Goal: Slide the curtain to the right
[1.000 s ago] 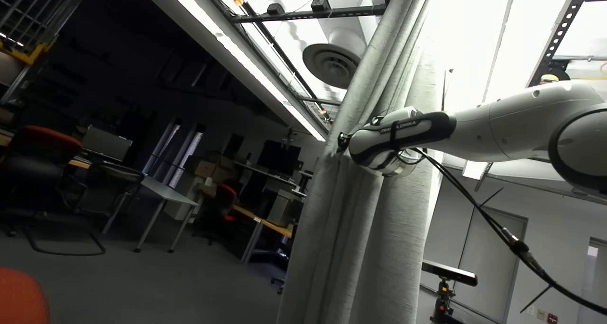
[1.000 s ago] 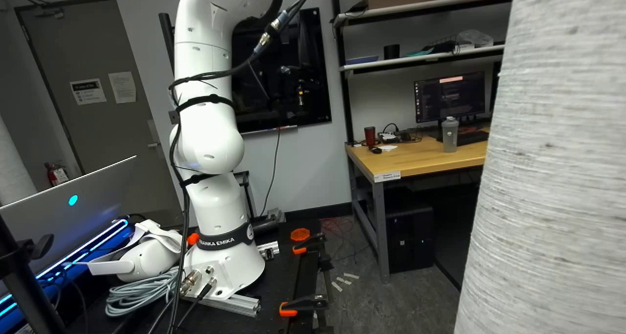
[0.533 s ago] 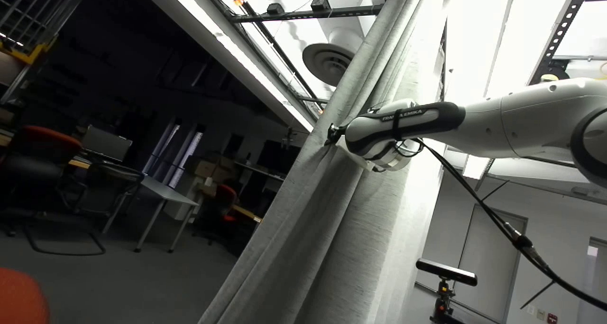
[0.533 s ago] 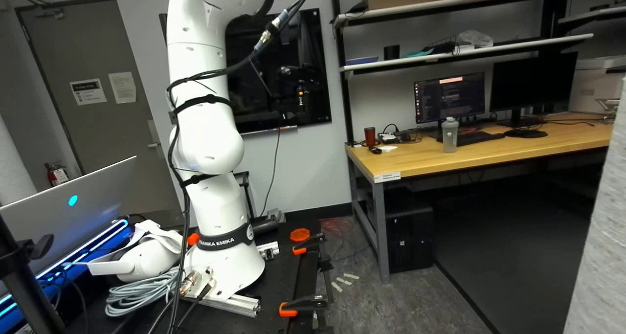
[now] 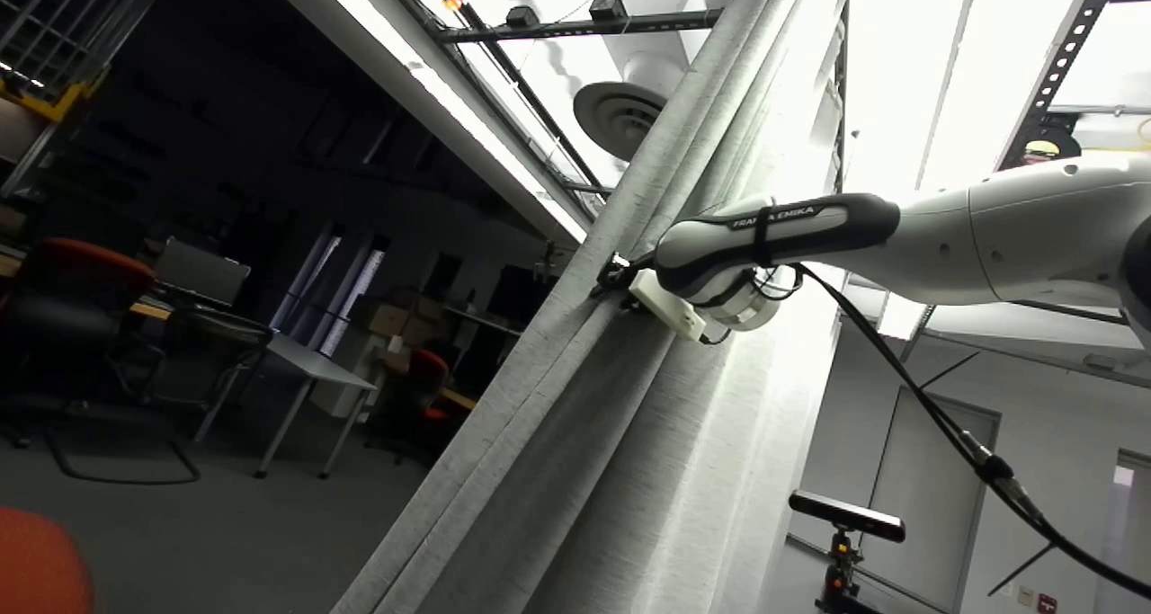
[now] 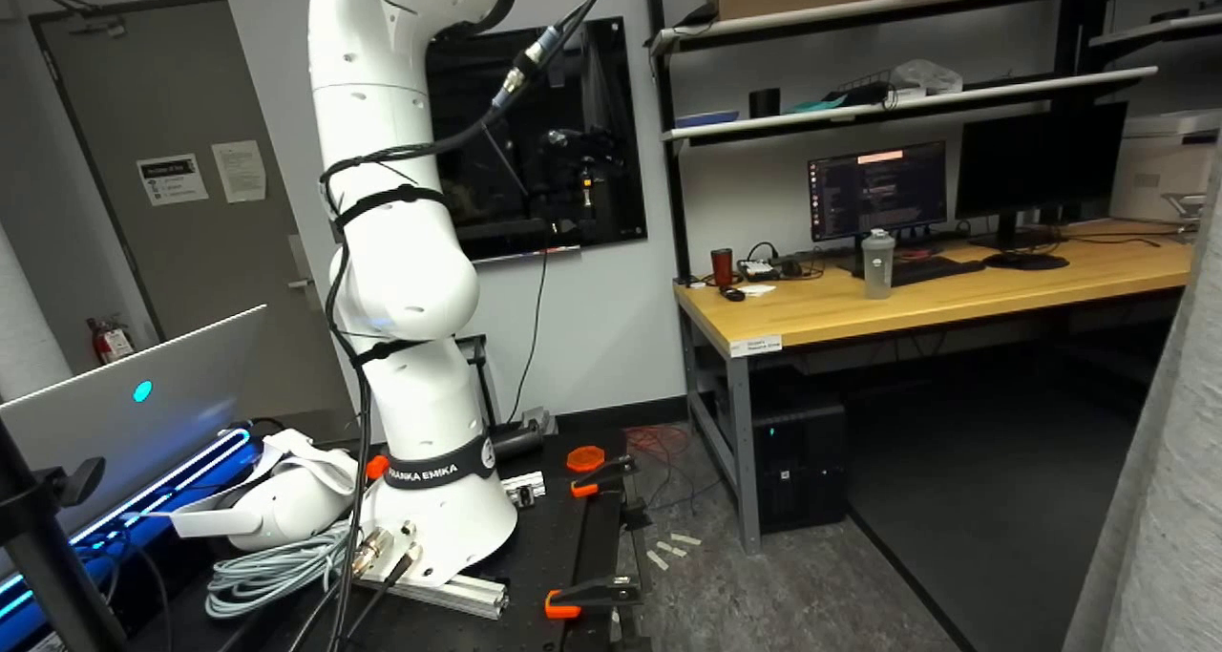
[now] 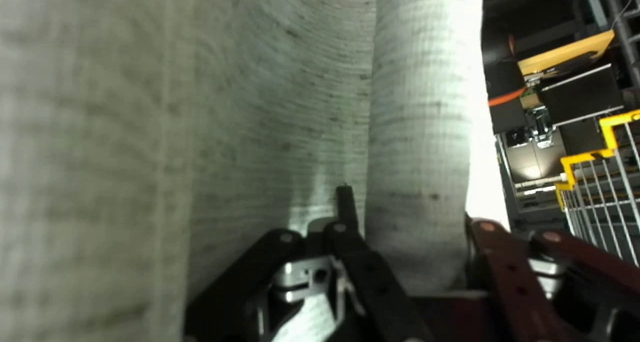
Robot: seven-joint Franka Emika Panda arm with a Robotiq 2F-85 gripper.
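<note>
Curtain (image 5: pixel 656 416) hangs slanted at the end of the arm (image 5: pixel 953 236), one fold lying between the well-parted fingers (image 7: pixel 360 254) of the gripper (image 7: pixel 411 212); whether they press the cloth cannot be told. For the slide to the right, confirm a firm hold, then traverse slowly and level so that the upper folds follow. Base collar (image 6: pixel 437 468) reads FRANKA EMIKA; door notices (image 6: pixel 172 178) are illegible.
</note>
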